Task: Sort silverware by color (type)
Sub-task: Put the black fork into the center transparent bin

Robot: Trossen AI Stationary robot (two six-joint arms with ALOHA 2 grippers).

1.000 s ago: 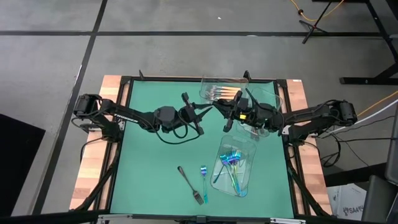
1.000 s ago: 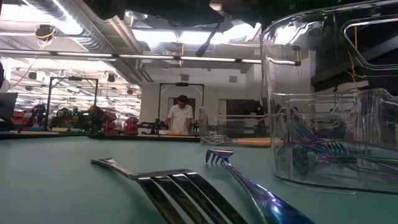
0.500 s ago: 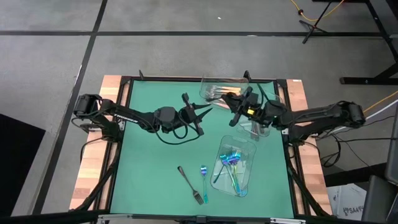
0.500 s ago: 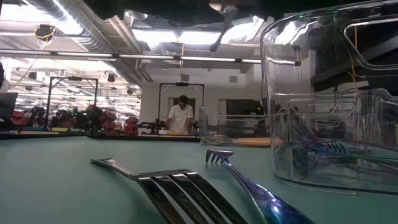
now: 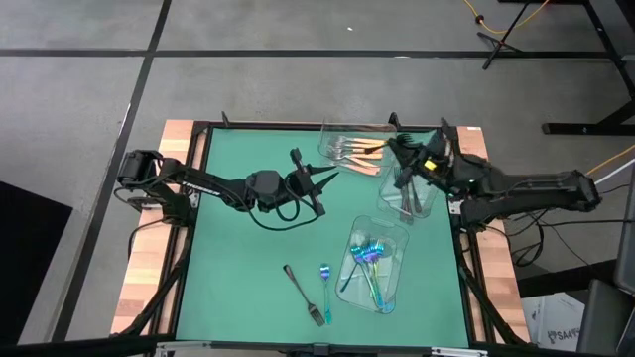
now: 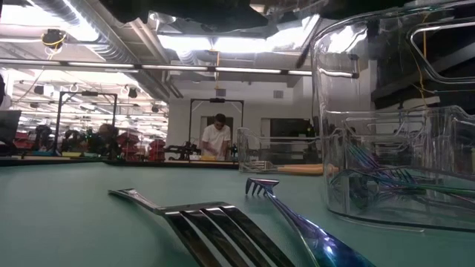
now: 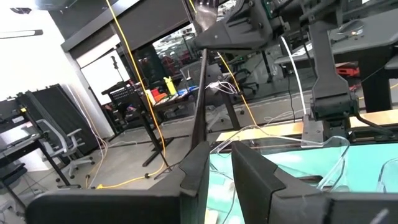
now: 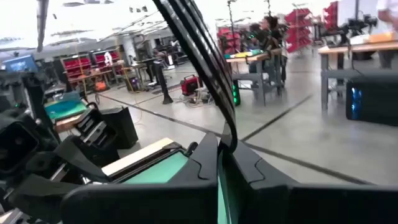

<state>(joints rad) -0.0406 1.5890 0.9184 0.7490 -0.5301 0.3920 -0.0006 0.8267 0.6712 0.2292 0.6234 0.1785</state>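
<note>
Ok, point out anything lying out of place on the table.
Two forks lie loose on the green mat, outside any tray: a dark fork and a blue-teal fork beside it, next to the clear tray of blue-teal forks. Nothing looks spilled or damaged.

dark fork handle cut off

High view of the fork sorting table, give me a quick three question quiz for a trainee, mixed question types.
1. True or false: the black fork lies inside a clear tray.
2. Which tray holds the iridescent forks? A) far tray B) near tray C) none
3. Fill in: the right gripper is over the table's ___ right corner.

Key: 1 false, it lies on the green mat beside the loose blue fork. 2 B. 3 far.
</note>
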